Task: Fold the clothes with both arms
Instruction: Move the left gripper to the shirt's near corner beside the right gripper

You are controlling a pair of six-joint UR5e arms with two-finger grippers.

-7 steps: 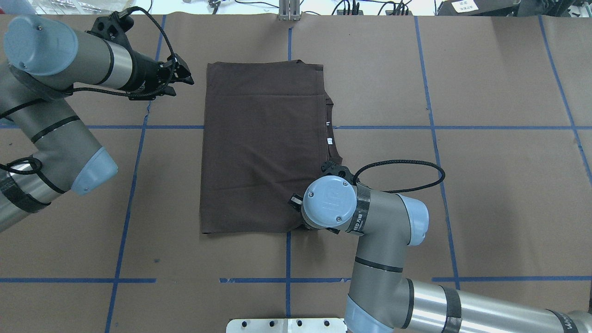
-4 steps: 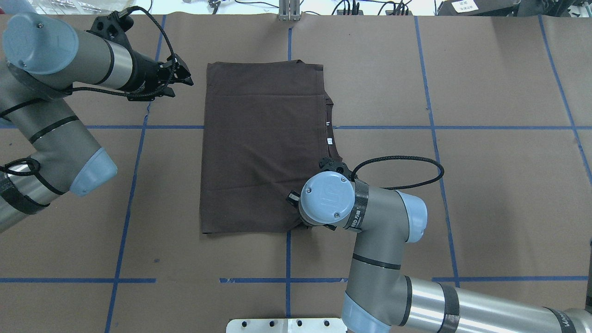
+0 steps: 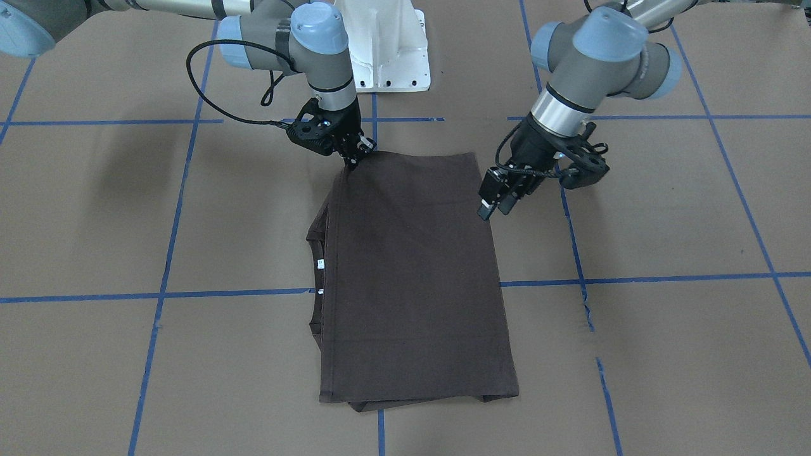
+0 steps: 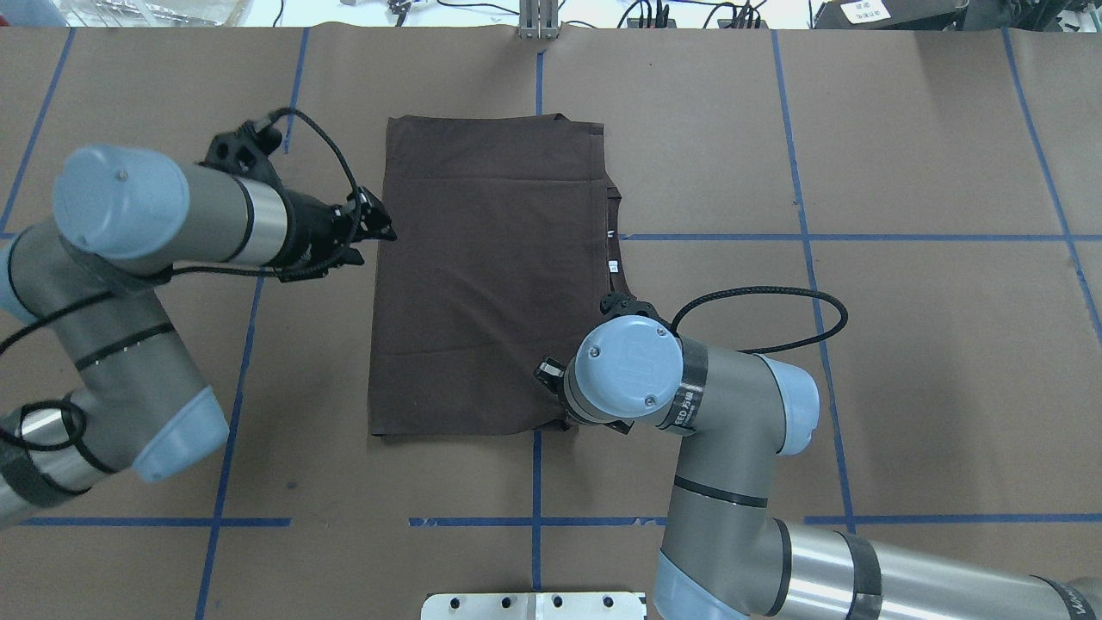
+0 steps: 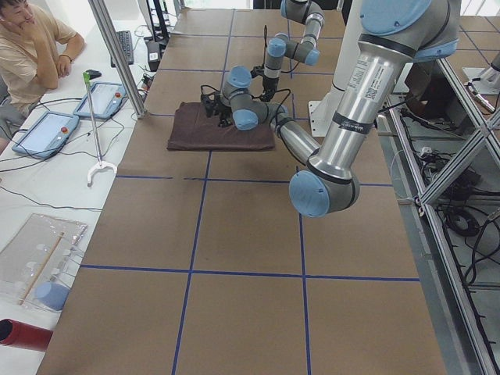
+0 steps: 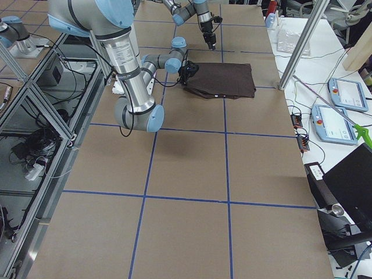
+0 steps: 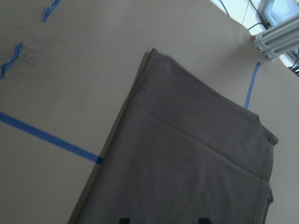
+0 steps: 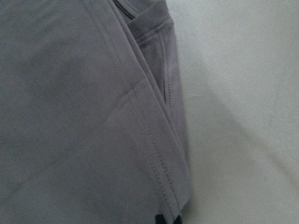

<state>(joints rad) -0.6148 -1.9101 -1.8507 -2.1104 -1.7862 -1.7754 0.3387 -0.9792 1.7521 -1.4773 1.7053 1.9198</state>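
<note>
We find the T-shirt (image 3: 412, 272) folded to a narrow rectangle on the counter (image 3: 665, 209) before the white base (image 3: 386, 50), a crosswise fold likely remaining; right pincer (image 3: 352, 159) closed on its base-side corner, left pincer (image 3: 494, 208) spread, empty, beside it.

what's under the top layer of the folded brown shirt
Lower layers of the shirt peek out along one side, with the collar and white tags. A blue tape line runs beneath it on the table. The rest underneath is covered.
</note>
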